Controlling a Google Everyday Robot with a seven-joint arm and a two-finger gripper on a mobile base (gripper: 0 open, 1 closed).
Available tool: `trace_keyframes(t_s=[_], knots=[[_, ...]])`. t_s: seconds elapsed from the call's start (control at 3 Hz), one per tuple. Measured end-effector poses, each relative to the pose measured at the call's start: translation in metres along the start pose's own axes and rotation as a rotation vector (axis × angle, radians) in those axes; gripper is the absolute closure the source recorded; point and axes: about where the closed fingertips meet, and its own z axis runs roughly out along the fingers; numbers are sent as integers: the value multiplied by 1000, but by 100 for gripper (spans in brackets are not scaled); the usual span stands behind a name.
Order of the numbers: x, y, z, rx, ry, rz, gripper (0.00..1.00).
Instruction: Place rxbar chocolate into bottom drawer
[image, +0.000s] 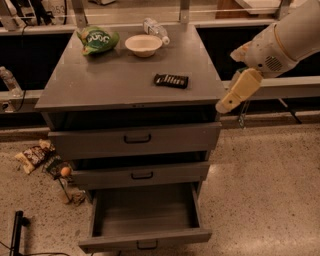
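The rxbar chocolate (171, 80) lies flat on the grey cabinet top (100, 85), right of centre and near the front edge, with nothing touching it. The gripper (236, 94) hangs off the cabinet's right side, just beyond the front right corner, tilted down and to the left and apart from the bar; it is wide open. Below, the bottom drawer (115, 244) is pulled well out, and the 2 shallower drawers above it sit slightly ajar. At the back of the top rest a green snack bag (97, 39), a pale bowl (143, 45) and a plastic bottle (156, 30). Brownish wrappers (35, 156) lie on the floor to the left.
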Motion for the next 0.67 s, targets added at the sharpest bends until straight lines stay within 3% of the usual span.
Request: trace_keyframes(t_s=[0.33, 0.67], knots=[[-19, -39, 30, 47, -139, 43, 0], [-19, -43, 32, 56, -146, 47, 0]])
